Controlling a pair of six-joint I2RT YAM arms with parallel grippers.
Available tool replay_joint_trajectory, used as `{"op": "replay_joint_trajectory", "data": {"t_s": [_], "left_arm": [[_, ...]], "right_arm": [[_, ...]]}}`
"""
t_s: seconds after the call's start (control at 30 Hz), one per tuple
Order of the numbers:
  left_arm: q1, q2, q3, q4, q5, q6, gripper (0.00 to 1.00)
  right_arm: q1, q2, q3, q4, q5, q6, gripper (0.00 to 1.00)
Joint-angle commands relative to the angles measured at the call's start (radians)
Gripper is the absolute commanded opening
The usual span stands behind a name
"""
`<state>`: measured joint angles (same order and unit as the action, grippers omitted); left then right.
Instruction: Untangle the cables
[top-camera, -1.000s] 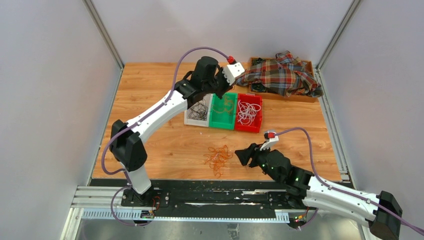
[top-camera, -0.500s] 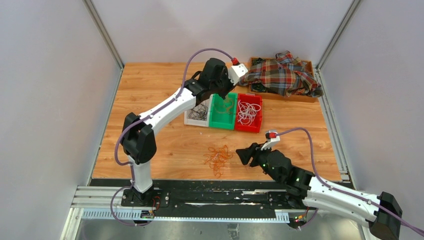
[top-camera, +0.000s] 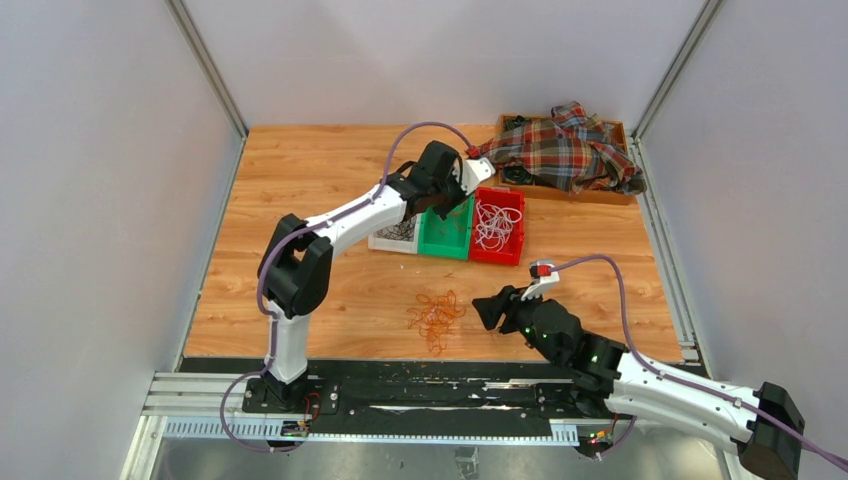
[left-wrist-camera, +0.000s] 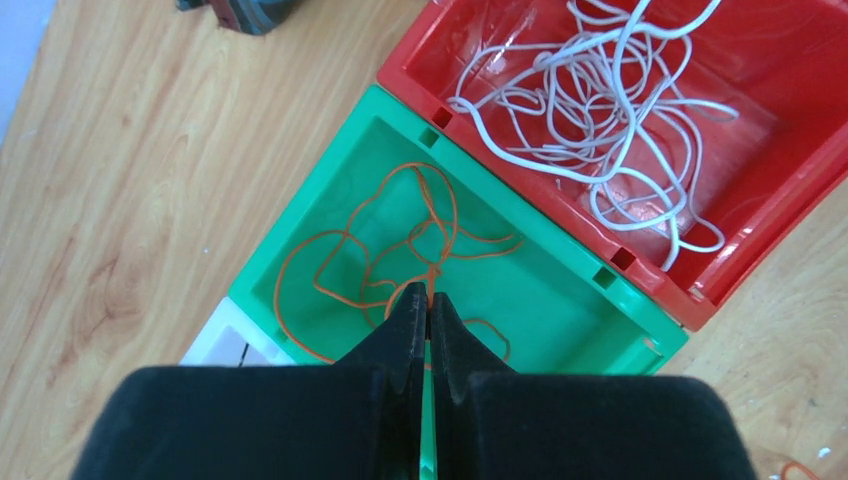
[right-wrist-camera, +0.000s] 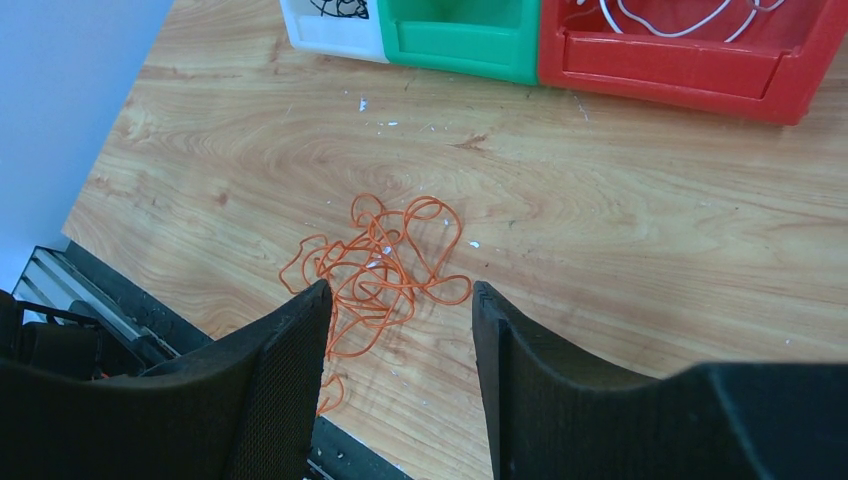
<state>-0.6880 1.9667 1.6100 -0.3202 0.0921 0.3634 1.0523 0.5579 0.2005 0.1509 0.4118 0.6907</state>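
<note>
Left gripper (left-wrist-camera: 428, 297) pressed shut over the green bin (left-wrist-camera: 570, 290); right gripper (right-wrist-camera: 400, 295) spread apart just right of the orange tangle (right-wrist-camera: 375, 270).
Orange cables (left-wrist-camera: 400, 240) lie in that bin; the tangle sits at 6 o'clock from it. If a strand is pinched, I'd open wide and lift straight, so no loop trails. Since 1 second ago, the left arm has come down; the right hasn't moved.

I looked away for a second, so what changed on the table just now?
The left arm came down, lowering the shut left pincer toward the green bin. The open right pincer, the loose orange tangle and the bins stayed put.
</note>
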Motion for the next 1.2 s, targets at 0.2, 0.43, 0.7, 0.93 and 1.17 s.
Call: {"op": "replay_joint_trajectory", "data": {"t_s": [0.2, 0.43, 0.7, 0.93, 1.17], "left_arm": [[0.001, 0.095, 0.138, -0.118, -0.031, 0.13, 0.28], [0.021, 0.089, 0.311, -0.368, 0.056, 0.128, 0.61], [0.061, -0.051, 0.301, -0.524, 0.122, 0.186, 0.8], [0.062, -0.292, -0.006, -0.606, 0.303, 0.184, 0.81], [0.003, -0.412, -0.307, -0.604, 0.444, 0.162, 0.8]], "right_arm": [[-0.012, 0.01, 0.067, -0.038, 0.025, -0.018, 0.54], [-0.012, -0.006, 0.104, -0.086, 0.027, -0.038, 0.54], [-0.012, -0.044, 0.157, -0.173, 0.068, -0.062, 0.54], [-0.012, -0.029, 0.166, -0.24, 0.105, -0.027, 0.57], [-0.012, 0.024, 0.188, -0.281, 0.13, -0.007, 0.58]]}}
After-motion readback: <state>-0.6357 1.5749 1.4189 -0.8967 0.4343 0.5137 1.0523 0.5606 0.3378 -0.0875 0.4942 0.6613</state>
